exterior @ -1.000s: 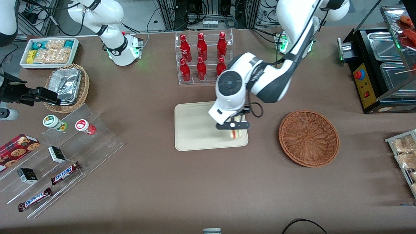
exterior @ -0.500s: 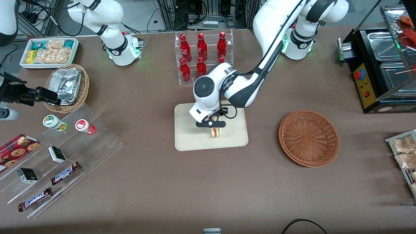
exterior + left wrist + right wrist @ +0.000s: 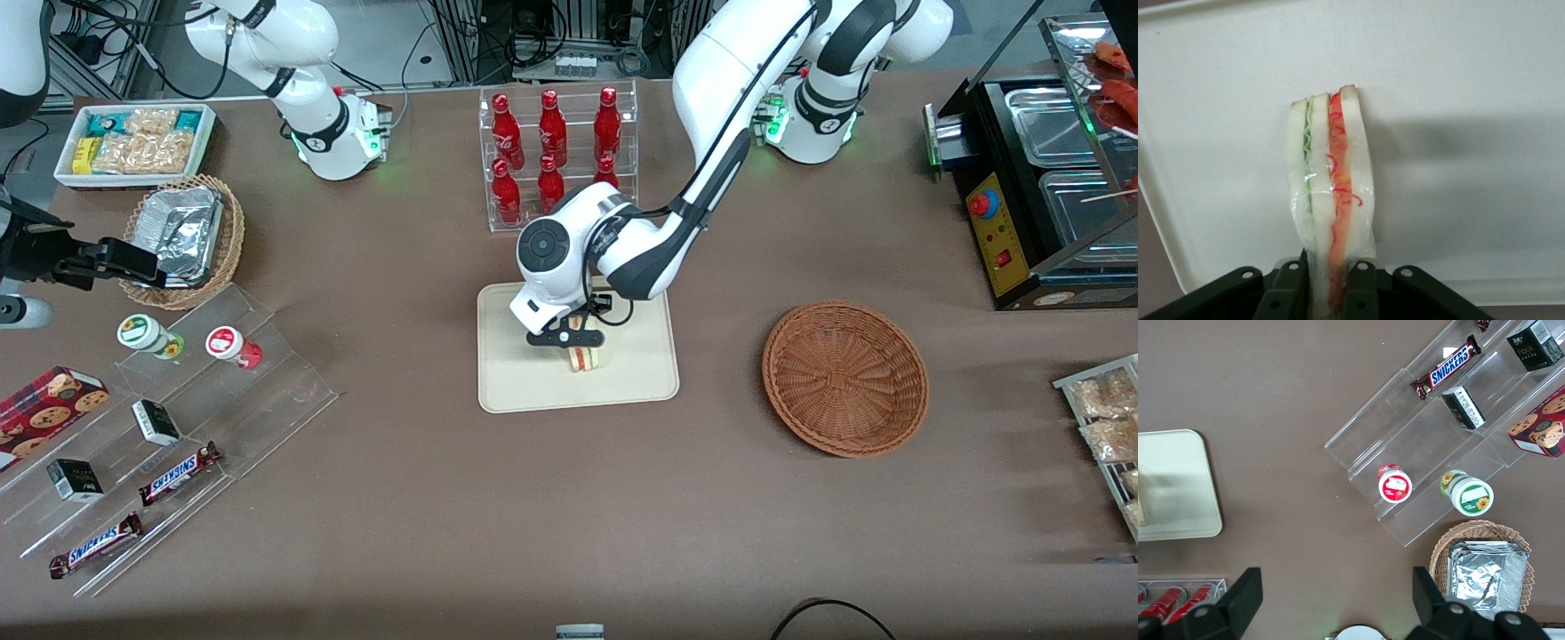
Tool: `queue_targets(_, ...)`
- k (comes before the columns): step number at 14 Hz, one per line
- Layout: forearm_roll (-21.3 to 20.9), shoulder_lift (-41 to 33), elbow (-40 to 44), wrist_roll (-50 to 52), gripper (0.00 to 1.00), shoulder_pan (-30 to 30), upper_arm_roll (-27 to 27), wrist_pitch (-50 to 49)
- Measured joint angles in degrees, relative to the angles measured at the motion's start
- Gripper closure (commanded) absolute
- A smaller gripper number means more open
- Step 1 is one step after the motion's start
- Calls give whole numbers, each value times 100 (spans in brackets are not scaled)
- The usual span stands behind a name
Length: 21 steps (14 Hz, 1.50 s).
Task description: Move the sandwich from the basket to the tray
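Note:
The sandwich (image 3: pixel 584 358), a wrapped wedge of white bread with red and green filling, hangs in my left gripper (image 3: pixel 569 340) over the middle of the cream tray (image 3: pixel 516 391). The fingers (image 3: pixel 1361 293) press on both sides of the sandwich (image 3: pixel 1331 200), with the tray (image 3: pixel 1471 80) close beneath it. I cannot tell whether the sandwich touches the tray. The reddish-brown wicker basket (image 3: pixel 845 378) stands empty on the table toward the working arm's end. A corner of the tray shows in the right wrist view (image 3: pixel 1171 487).
A clear rack of red bottles (image 3: pixel 556 156) stands just farther from the camera than the tray. A tiered acrylic stand with snacks (image 3: pixel 160 418), a tan basket with foil (image 3: pixel 182 236) and a white snack bin (image 3: pixel 133 142) lie toward the parked arm's end. A black appliance (image 3: pixel 1031 187) stands at the working arm's end.
My gripper has carried the sandwich from the tray's edge nearest the basket toward the tray's middle, and it has slowed over the last half second.

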<state>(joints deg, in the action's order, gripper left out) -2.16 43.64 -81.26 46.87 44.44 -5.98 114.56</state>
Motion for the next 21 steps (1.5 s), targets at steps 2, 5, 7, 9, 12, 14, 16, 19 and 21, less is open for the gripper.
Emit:
queue_targets(2,1,75,1,12,0,30,0,45)
queue_targets(5,3,79,50,12,0,34,7,48)
queue_targets(7,3,61,123,15,0,25,28,46)
queue_targets(9,5,-59,221,30,0,1,55,-66)
queue_targets(12,100,-490,299,395,0,-112,115,-379)
queue_targets(14,108,-891,328,578,0,-139,223,-799)
queue_targets(16,114,-1344,348,604,0,-212,416,-1301)
queue_targets(19,114,-2053,354,478,0,-680,491,-2120)
queue_targets(21,112,-2484,343,39,0,-1066,509,-2625)
